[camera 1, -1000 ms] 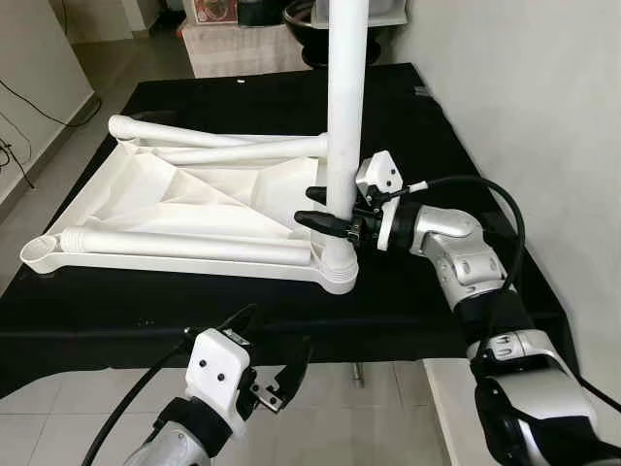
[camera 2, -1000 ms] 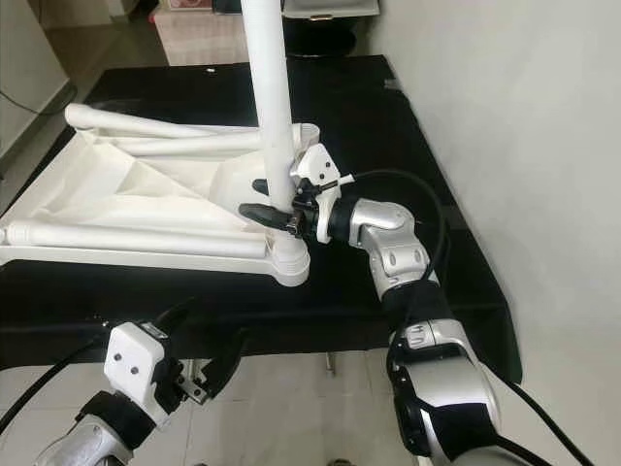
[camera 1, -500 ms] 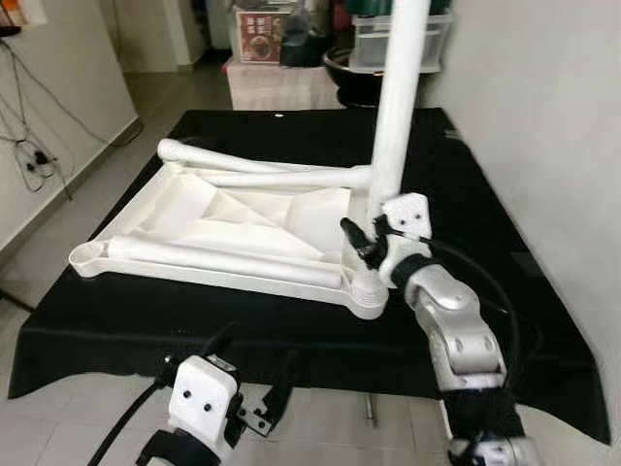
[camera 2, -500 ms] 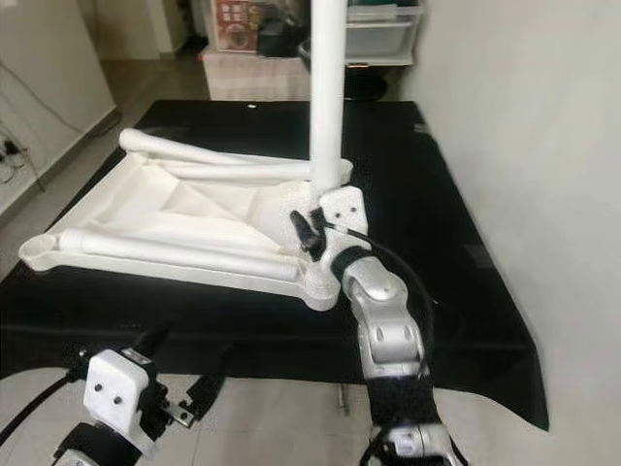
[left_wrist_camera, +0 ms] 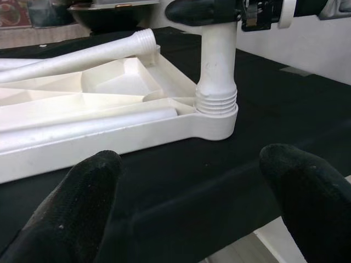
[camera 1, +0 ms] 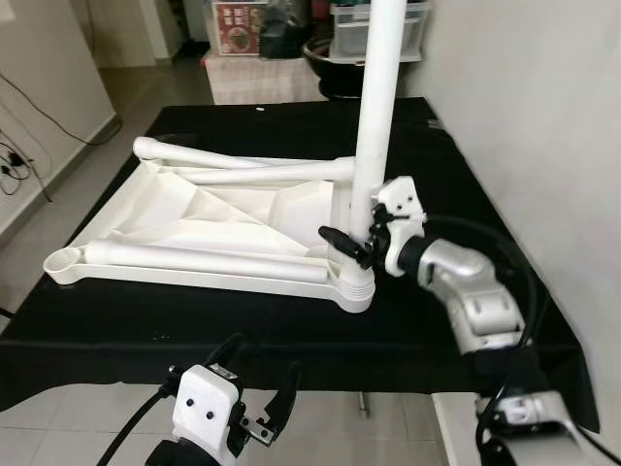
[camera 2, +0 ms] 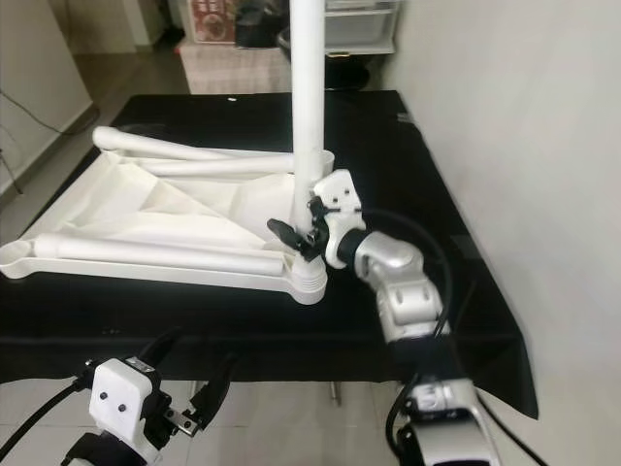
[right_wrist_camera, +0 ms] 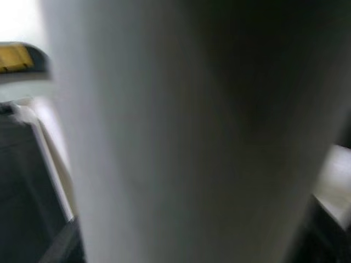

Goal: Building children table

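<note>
The white tabletop (camera 1: 194,209) lay upside down on the black table (camera 1: 456,175). At its 4 o'clock corner a leg (camera 1: 376,107) stood upright, the right gripper (camera 1: 351,238) clenched around it. The left gripper (camera 1: 260,388) hung released below the table's near edge.

The black table (camera 1: 466,165) serves as the landmark. Its surface is matte black and its right edge runs close along a plain light wall (camera 1: 524,87). To the left of the table, a second pale wall (camera 1: 39,68) stands across a strip of light tiled floor (camera 1: 58,223); black cables (camera 1: 24,155) hang at the base of that wall. Beyond the far end of the table stands a low unit under a pale cloth (camera 1: 262,78), with a dark bowl (camera 1: 335,53), a clear storage box (camera 1: 383,29) and a red-printed carton (camera 1: 233,17) at it. Below the near edge of the table, light floor tiles (camera 1: 388,427) are visible. Lighting is soft and even.
</note>
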Robot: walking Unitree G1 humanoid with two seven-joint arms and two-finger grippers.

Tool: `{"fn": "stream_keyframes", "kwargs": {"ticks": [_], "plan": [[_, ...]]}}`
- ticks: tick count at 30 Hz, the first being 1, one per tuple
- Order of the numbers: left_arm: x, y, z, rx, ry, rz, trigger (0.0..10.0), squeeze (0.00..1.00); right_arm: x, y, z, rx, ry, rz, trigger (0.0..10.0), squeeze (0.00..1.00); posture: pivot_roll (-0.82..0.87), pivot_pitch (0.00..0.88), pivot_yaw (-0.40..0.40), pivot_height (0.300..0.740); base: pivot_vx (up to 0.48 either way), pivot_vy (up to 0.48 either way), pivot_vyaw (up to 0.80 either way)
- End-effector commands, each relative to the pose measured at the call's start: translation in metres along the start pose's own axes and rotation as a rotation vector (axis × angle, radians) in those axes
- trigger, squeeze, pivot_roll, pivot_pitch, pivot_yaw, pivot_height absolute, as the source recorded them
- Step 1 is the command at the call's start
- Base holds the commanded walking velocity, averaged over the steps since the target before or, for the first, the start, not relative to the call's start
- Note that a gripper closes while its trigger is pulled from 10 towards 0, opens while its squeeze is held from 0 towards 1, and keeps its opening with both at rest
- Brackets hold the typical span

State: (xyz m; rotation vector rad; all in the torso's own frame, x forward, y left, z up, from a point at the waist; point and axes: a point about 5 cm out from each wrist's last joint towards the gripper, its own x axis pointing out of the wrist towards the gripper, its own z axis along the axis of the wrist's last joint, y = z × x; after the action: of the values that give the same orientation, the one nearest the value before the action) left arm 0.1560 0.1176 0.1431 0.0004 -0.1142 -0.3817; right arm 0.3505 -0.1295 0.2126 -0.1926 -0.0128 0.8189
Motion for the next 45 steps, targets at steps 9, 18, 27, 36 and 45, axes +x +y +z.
{"fn": "stream_keyframes", "kwargs": {"ticks": [9, 18, 27, 36, 45], "plan": [[0.001, -0.005, -0.002, -0.038, -0.007, -0.027, 10.0, 0.00, 0.004, -0.002, 0.008, -0.040, -0.013, 0.308, 10.0, 0.00, 0.05, 0.129, 0.002, 0.740, 0.000, 0.000, 0.00], [-0.004, -0.006, 0.000, -0.052, -0.001, -0.035, 10.0, 0.00, 0.006, -0.010, 0.028, -0.021, -0.099, 0.497, 0.0, 0.00, 0.05, 0.157, 0.027, 0.740, 0.000, 0.000, 0.00], [-0.003, -0.006, 0.000, -0.059, -0.002, -0.033, 10.0, 0.00, 0.002, -0.011, 0.024, -0.011, -0.130, 0.357, 0.0, 0.00, 0.03, 0.154, 0.027, 0.740, 0.000, 0.000, 0.00], [-0.001, -0.002, -0.003, -0.054, -0.008, -0.023, 10.0, 0.00, -0.013, 0.033, -0.020, 0.162, -0.034, -0.427, 0.0, 0.00, -0.01, 0.142, 0.016, 0.740, 0.000, 0.000, 0.00], [0.003, 0.000, -0.004, -0.050, -0.011, -0.021, 10.0, 0.00, 0.003, 0.074, -0.031, 0.128, -0.009, -0.368, 6.3, 0.00, -0.01, 0.127, 0.017, 0.740, 0.000, 0.000, 0.00]]}}
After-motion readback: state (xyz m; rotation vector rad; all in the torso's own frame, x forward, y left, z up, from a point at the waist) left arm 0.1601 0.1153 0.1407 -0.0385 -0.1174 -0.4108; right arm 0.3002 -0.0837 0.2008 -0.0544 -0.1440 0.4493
